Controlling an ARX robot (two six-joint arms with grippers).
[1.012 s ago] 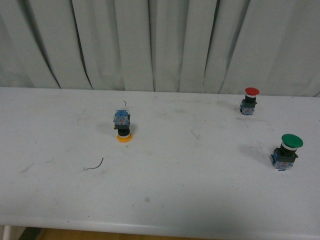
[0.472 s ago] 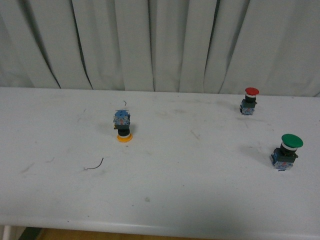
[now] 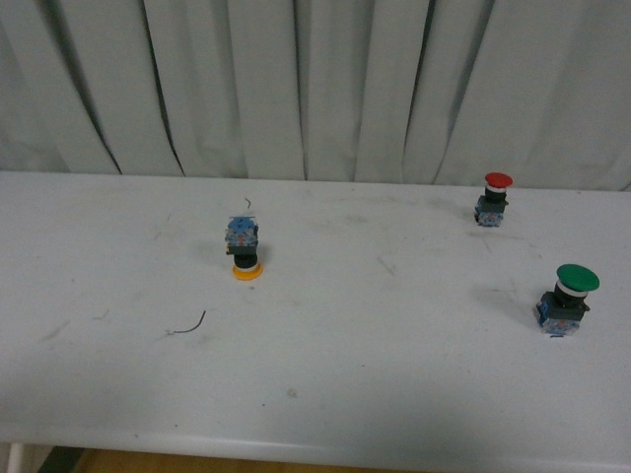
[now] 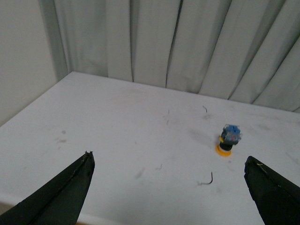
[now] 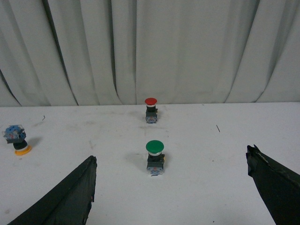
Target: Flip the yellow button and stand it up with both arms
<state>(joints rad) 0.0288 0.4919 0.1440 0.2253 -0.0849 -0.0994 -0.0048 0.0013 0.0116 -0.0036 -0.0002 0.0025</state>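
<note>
1. Left hand [image 4: 168, 158]: fingers spread wide, empty, hanging over the near counter [image 3: 345, 374] edge.
2. Right hand [image 5: 171, 154]: fingers spread wide, empty, likewise held back.
3. Wire scrap [image 3: 187, 325]: loose, near-left.
4. Green button [image 3: 567, 299]: upright, right side.
5. Yellow button [image 3: 245, 251]: left of centre, well apart from both hands; inverted, orange-yellow cap on the counter, blue block uppermost.
6. Red button [image 3: 493, 200]: upright, far right.
7. Curtain [image 3: 325, 89]: pale backdrop.

Progress: nothing done. Reach, grasp, flip and standing cap-up all remain.

White table [image 3: 394, 374], yellow button [image 3: 245, 250], two others [image 3: 568, 301]
</note>
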